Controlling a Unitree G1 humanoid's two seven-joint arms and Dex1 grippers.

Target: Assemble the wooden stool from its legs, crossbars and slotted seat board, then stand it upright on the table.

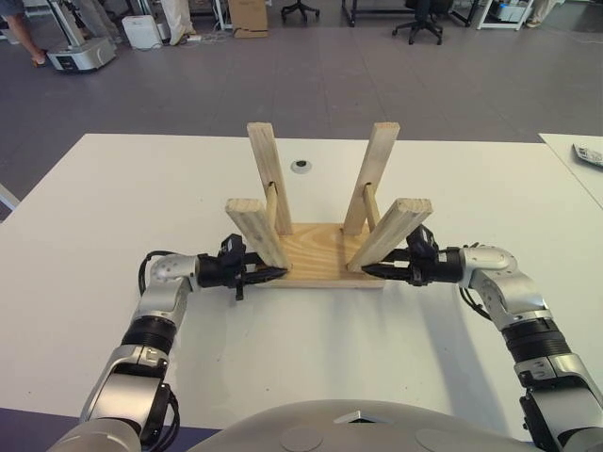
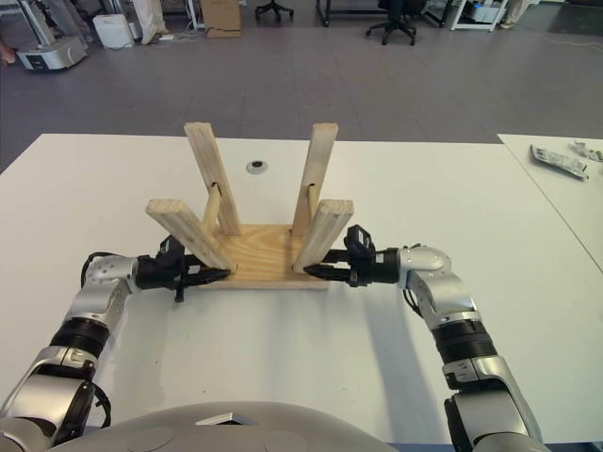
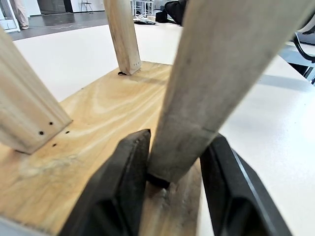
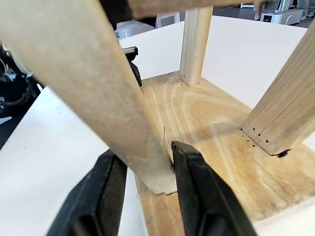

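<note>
The wooden stool lies upside down on the white table, its seat board [image 1: 320, 256] flat and four legs slanting upward. My left gripper [image 1: 273, 273] is shut on the foot of the near left leg [image 1: 256, 231], where it meets the board. In the left wrist view its dark fingers [image 3: 120, 191] press both sides of that leg [image 3: 216, 83]. My right gripper [image 1: 372, 268] is shut on the base of the near right leg [image 1: 391, 234]; its fingers [image 4: 197, 191] clamp that leg [image 4: 93, 83]. Short crossbars [image 1: 273, 202] join near and far legs.
A small round cable port [image 1: 301, 166] sits in the table behind the stool. A second white table with a small item [image 1: 589, 153] stands at the far right. Open tabletop [image 1: 113, 217] lies on both sides and in front of the stool.
</note>
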